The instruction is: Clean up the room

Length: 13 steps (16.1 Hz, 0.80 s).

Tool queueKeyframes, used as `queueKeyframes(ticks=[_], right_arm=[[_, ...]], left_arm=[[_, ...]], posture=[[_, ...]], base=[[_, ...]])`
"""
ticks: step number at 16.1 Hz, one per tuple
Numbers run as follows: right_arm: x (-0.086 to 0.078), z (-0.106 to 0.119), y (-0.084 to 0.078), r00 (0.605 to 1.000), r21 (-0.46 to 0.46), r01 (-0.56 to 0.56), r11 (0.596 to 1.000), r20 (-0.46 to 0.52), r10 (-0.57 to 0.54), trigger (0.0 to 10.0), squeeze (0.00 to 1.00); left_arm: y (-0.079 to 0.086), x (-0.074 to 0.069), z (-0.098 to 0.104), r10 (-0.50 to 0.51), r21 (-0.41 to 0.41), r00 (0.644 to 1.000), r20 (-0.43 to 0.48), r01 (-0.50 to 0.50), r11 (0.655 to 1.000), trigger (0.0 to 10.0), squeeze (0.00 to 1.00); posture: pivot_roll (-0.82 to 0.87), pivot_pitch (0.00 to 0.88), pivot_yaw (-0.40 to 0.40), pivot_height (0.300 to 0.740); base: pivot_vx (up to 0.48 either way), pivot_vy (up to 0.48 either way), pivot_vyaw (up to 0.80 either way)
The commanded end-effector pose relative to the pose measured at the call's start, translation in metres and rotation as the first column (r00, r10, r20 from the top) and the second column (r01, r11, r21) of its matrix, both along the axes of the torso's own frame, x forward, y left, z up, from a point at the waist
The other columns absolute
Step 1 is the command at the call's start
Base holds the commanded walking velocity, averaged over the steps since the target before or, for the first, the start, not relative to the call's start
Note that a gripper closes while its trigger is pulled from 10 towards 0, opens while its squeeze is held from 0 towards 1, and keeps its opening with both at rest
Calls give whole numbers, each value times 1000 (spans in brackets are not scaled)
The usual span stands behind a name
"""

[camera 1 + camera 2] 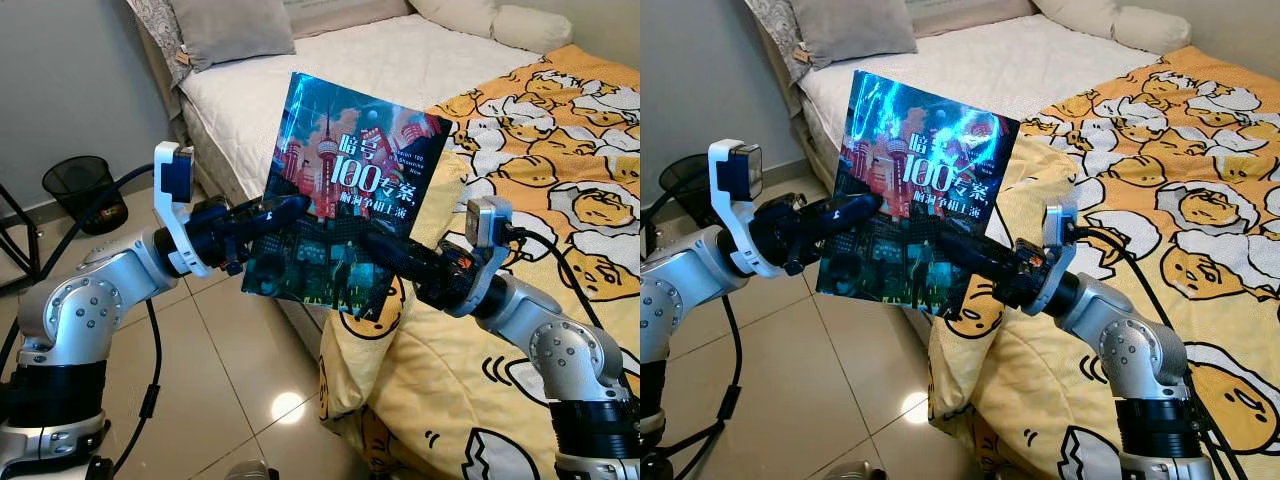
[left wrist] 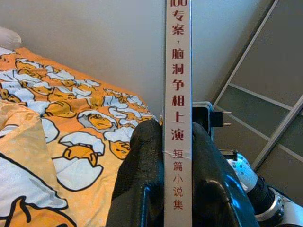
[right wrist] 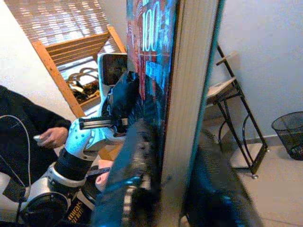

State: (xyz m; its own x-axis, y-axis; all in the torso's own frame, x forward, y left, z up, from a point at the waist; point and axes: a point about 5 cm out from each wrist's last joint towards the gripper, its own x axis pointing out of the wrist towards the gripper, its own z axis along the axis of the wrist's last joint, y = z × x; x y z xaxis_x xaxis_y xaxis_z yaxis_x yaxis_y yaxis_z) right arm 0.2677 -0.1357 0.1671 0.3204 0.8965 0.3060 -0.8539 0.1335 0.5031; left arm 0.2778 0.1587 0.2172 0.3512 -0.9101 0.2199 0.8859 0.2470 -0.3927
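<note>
Glossy flat book (image 1: 350, 190) upright, both tools, left (image 1: 285, 208) and right (image 1: 385, 243), clenched on its edges.

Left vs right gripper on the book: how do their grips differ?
The left gripper clamps the book at its spine edge, partway up; the right gripper clamps the page edge, lower down. The left reaches in from the floor side, the right from over the duvet. Both are shut on the book, which is held upright in the air.

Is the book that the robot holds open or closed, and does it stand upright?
Closed: the book shows its whole front cover, with both the left gripper and right gripper clamping its edges. It stands nearly upright, slightly tilted.
</note>
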Motion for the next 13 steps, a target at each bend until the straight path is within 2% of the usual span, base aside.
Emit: queueKeyframes(ticks=[1, 5, 6, 7, 8, 9, 13], right_arm=[[2, 11, 1, 999, 7, -12, 1000, 41, 12, 0, 0], [4, 9, 2, 1000, -9, -5, 1000, 28, 6, 0, 0], [4, 9, 2, 1000, -2, 0, 1000, 22, 0, 0, 0], [4, 9, 2, 1000, 15, 4, 1000, 13, -4, 0, 0], [4, 9, 1, 1000, 14, 4, 1000, 9, -4, 0, 0], [4, 7, 0, 1000, 7, 14, 1000, 5, -14, 0, 0], [4, 5, -5, 998, 17, 55, 998, -2, -55, 0, 0]], left_arm=[[-1, 0, 11, -7, -2, 999, 44, 7, 1000, 0, 0], [0, 4, 7, 33, 29, 998, 49, -34, 999, 39, 0], [1, 6, 4, 56, 67, 997, 45, -59, 996, 10000, 0], [1, 7, 1, 57, 91, 997, 46, -61, 994, 10000, 0], [1, 7, 0, 63, 98, 997, 48, -68, 993, 10000, 420], [1, 7, 0, 69, 95, 996, 48, -73, 993, 10000, 1000], [10, 8, 8, 105, 26, 992, 65, -107, 994, 10000, 1000]], posture=[[-30, 0, 30, 740], [-32, 0, 28, 740], [-32, 0, 28, 740], [-33, 0, 28, 740], [-33, 0, 29, 740], [-36, 0, 31, 740], [-38, 0, 33, 740]], base=[[0, 0, 0], [0, 0, 0], [0, 0, 0], [0, 0, 0], [0, 0, 0], [0, 0, 0], [0, 0, 0]])
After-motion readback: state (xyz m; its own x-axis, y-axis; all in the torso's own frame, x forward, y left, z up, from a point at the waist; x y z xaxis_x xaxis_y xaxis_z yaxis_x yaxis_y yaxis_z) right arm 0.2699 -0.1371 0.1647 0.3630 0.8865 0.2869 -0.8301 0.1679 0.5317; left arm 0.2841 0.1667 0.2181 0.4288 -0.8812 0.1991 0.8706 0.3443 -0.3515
